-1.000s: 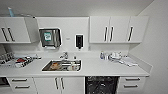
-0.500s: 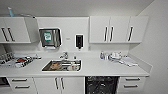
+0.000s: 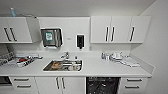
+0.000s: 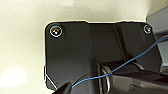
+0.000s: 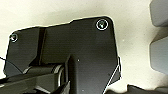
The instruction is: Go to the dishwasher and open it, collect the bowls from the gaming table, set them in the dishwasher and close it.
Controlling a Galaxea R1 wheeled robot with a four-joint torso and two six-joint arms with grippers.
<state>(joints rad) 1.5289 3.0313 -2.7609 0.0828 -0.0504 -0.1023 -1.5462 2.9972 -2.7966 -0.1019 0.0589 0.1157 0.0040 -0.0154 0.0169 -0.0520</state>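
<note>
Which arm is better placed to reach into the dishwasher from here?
Right, tentatively. In the head view the dishwasher sits under the counter, right of the sink and right of picture centre, showing its dark closed front. That puts it on the right arm's side. Neither wrist view settles how the hands stand.

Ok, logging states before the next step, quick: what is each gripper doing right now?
Left gripper: cannot be told from these pictures.
Right gripper: cannot be told either.

no legible text, green label on towel dispenser (image 3: 51,37) perhaps printed, too blurred to read
</note>
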